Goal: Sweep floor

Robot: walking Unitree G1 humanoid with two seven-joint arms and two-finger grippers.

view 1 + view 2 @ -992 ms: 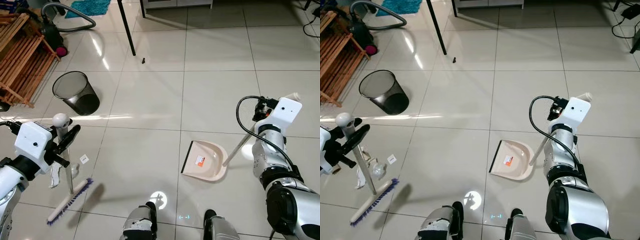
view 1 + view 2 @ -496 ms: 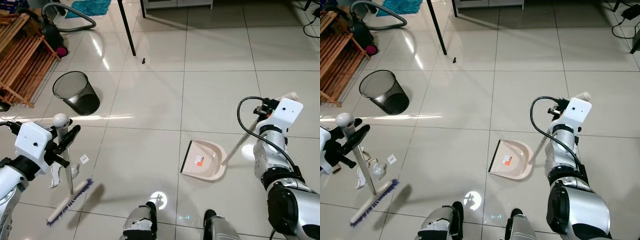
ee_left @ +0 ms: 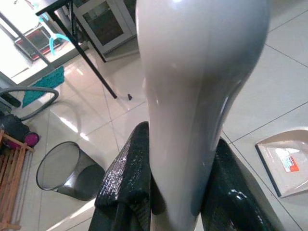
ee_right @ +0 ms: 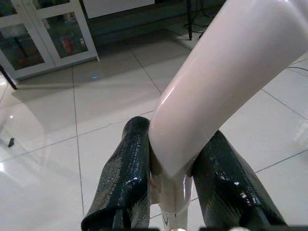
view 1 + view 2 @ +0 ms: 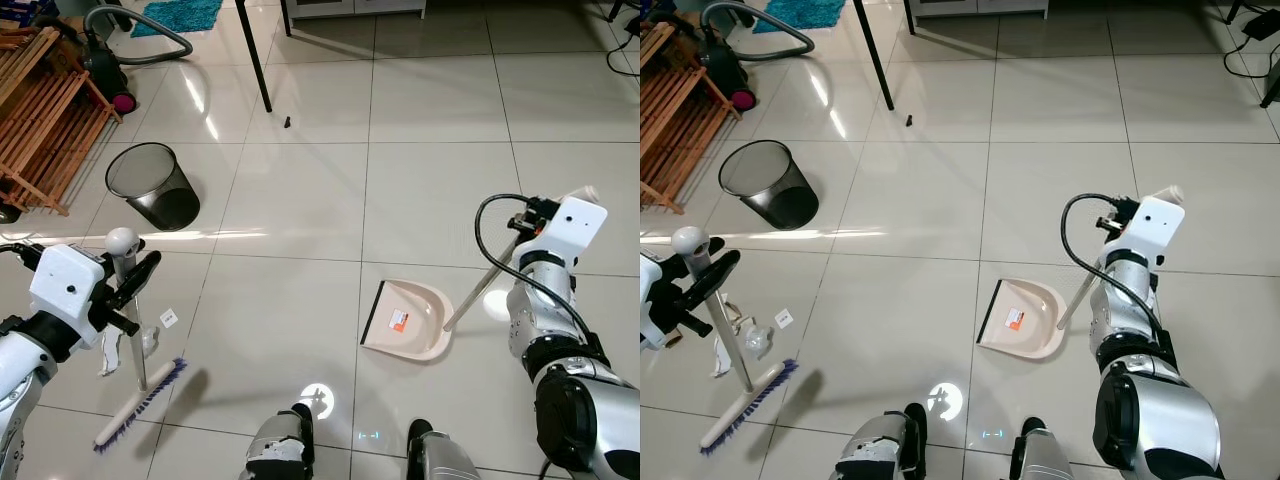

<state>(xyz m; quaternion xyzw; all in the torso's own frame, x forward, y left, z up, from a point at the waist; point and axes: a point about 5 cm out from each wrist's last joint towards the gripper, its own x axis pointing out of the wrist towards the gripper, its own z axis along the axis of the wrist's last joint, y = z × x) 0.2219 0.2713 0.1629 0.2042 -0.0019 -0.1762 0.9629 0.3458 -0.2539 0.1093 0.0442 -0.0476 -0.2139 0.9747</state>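
The dustpan (image 5: 408, 321) has barely moved, the right gripper (image 4: 168, 180) clamping its handle; left gripper (image 3: 173, 192) grips the purple-bristled broom (image 5: 138, 385); bin (image 5: 150, 185) beyond.

the right hand (image 5: 524, 222) has held the dustpan (image 5: 407, 321) nearly still.

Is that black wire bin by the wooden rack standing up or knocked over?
Standing up: the bin is upright, its open rim facing up toward the camera.
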